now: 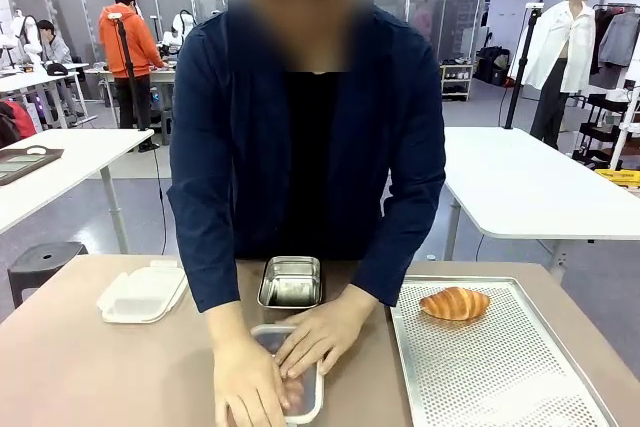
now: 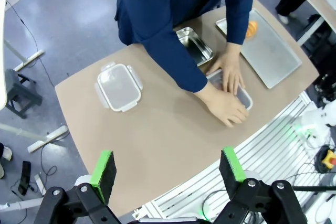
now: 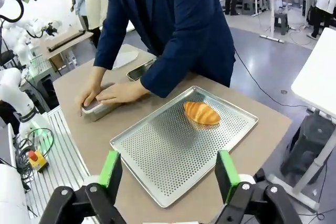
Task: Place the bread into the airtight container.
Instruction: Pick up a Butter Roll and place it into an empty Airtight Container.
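The bread point(image 1: 455, 303), on the tray point(image 1: 500, 377) near its far edge, looks light, soft and easily crushed, so pinch it gently across its narrow middle; the left gripper point(image 2: 167, 170) and right gripper point(image 3: 168, 169) both stand wide open, empty.

Bread point(image 1: 455, 303) on tray point(image 1: 500, 377), right of container point(image 1: 306, 398); lid point(image 1: 143, 294) far left, tin point(image 1: 291, 281) behind.

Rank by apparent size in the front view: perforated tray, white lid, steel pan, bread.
1. perforated tray, clearly largest, though it also runs nearest the camera
2. white lid
3. steel pan
4. bread
The pan and the bread look close in size, so treat the order of 3 and 4 as loose.
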Robot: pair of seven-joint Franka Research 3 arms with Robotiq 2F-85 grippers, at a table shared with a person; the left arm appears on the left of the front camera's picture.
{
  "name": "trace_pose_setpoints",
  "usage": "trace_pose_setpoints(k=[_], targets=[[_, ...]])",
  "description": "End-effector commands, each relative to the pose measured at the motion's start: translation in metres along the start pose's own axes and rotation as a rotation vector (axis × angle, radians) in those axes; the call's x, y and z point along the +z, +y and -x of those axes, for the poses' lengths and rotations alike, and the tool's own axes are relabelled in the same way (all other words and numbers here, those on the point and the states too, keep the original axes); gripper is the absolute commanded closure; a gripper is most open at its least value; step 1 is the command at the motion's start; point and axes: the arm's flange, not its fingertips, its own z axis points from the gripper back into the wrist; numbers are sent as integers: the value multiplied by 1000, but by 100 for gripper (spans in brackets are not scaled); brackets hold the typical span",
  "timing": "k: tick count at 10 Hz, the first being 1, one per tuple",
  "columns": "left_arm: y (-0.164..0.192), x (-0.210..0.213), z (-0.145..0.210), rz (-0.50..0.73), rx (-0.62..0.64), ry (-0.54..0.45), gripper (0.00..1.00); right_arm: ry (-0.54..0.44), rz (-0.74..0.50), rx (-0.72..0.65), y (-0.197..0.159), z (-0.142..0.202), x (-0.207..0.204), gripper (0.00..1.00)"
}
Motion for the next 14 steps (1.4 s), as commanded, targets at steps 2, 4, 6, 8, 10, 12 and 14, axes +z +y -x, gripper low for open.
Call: trace_pose_setpoints(k=[2,4,6,8,10,12,14], targets=[[-1,0,-1,21,-17,-3,0,-8,14,21,8,6,7,10],[-1,0,-1,21,-17,-3,0,-8,14,21,8,6,7,10],[-1,0,-1,21,-17,-3,0,-8,14,21,8,6,7,10],[-1,0,-1,21,-17,-3,0,-8,14,21,8,6,7,10],[-1,0,-1,21,-17,-3,0,-8,14,21,8,6,7,10],[-1,0,-1,21,-17,-3,0,-8,14,21,8,6,7,10],[-1,0,-1,21,-17,-3,0,-8,14,21,8,6,7,10]])
